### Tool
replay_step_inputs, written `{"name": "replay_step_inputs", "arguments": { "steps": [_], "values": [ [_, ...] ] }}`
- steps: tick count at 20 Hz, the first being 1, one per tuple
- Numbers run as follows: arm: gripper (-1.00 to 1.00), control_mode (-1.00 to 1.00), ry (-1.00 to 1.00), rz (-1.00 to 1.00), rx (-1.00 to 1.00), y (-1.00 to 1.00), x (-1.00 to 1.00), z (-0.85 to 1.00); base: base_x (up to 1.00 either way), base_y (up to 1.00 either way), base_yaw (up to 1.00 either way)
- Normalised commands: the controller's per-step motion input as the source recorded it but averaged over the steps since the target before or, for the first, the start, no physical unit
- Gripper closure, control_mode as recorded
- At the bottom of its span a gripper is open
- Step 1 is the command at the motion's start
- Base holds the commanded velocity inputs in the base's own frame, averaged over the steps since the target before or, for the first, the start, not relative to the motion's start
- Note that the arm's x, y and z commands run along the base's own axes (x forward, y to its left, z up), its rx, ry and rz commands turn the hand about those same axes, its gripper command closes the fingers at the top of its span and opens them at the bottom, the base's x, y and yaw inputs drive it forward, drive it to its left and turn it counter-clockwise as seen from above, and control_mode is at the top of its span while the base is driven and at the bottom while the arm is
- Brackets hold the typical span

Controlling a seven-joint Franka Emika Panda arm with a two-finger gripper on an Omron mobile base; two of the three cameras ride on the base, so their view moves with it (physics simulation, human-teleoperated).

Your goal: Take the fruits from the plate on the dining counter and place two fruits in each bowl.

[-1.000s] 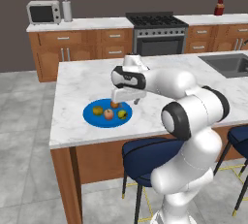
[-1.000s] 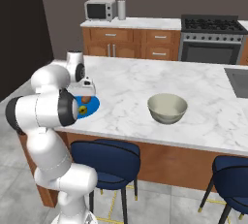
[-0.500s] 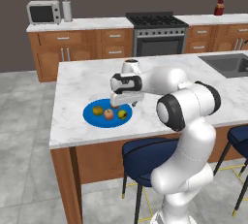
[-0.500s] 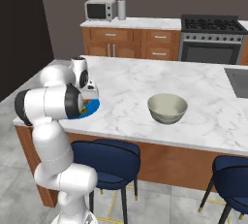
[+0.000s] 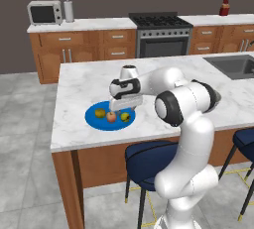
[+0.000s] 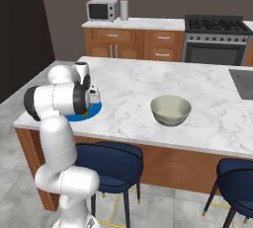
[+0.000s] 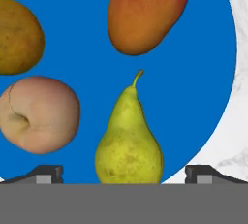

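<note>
Right base view: arm reaching over the plate at the counter's left end.

We are seeing the white arm (image 6: pixel 57 98) bending low over the dining counter (image 6: pixel 148 94), its hand sitting above the blue plate (image 6: pixel 94 109), which is lying near the counter's left front edge and is largely hidden by the elbow. We cannot tell how the jaws are standing. A small yellowish fruit (image 6: pixel 87 114) is peeking out on the plate beside the arm. The cream-grey bowl (image 6: pixel 170 110) is sitting upright well apart to the right. Two blue stools (image 6: pixel 111 160) are standing below the counter. A microwave (image 6: pixel 102 10) and a stove (image 6: pixel 217 37) are occupying the back wall.
</note>
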Motion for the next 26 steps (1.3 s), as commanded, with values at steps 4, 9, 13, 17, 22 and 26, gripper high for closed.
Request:
{"name": "replay_step_inputs", "arguments": {
  "steps": [4, 9, 13, 17, 22, 26],
  "values": [
    [-1.00, -1.00, 0.01, 0.00, 0.00, 0.00, 0.00, -0.18, 0.00, 0.00, 0.00],
    [-1.00, -1.00, 0.00, 0.00, 0.00, -0.04, 0.00, -0.16, 0.00, 0.00, 0.00],
    [-1.00, -1.00, 0.00, 0.00, 0.00, -0.01, 0.00, -0.16, 0.00, 0.00, 0.00],
    [-1.00, -1.00, 0.00, 0.00, 0.00, 0.00, 0.00, -0.13, 0.00, 0.00, 0.00],
    [1.00, -1.00, 0.00, 0.00, 0.00, 0.00, -0.02, -0.08, 0.00, 0.00, 0.00],
    [1.00, -1.00, 0.00, 0.00, 0.00, 0.00, 0.00, 0.00, 0.00, 0.00, 0.00]
  ]
}}
